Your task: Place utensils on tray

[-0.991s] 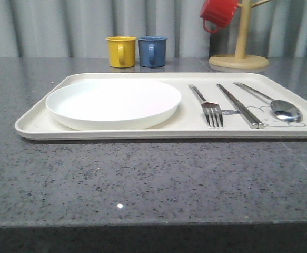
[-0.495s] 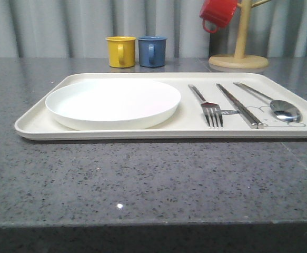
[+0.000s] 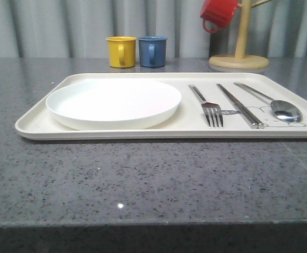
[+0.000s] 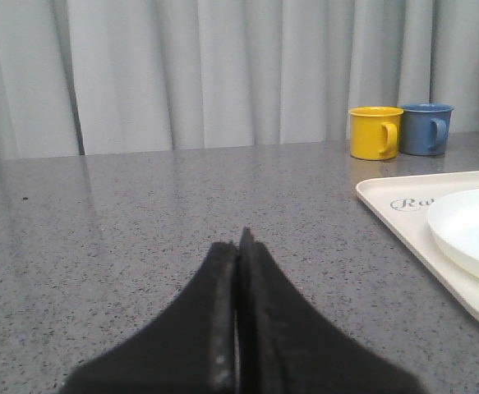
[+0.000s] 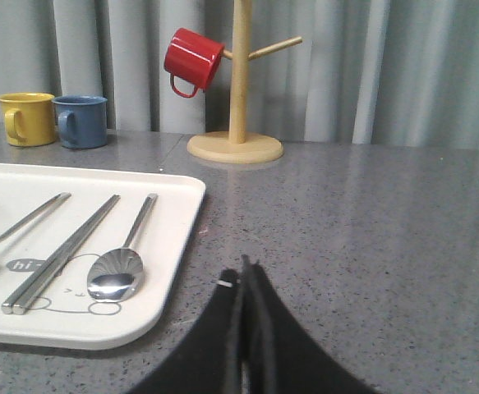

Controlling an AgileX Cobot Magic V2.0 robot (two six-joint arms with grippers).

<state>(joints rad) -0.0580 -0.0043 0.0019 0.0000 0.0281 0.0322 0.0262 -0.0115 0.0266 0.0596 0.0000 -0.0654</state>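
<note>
The cream tray [image 3: 37,122] lies across the middle of the grey table. On it sit a round white plate [image 3: 114,101] at the left, then a fork [image 3: 208,107], a pair of chopsticks [image 3: 239,105] and a spoon [image 3: 279,107] side by side at the right. In the right wrist view the spoon [image 5: 119,265] and chopsticks [image 5: 62,252] lie on the tray [image 5: 177,215], and my right gripper [image 5: 243,271] is shut and empty over bare table beside the tray's right edge. My left gripper [image 4: 241,243] is shut and empty over the table, left of the tray [image 4: 403,220].
A yellow cup [image 3: 121,51] and a blue cup [image 3: 152,50] stand behind the tray. A wooden mug tree [image 3: 239,54] with a red cup [image 3: 218,12] hanging on it stands at the back right. Grey curtains close off the back.
</note>
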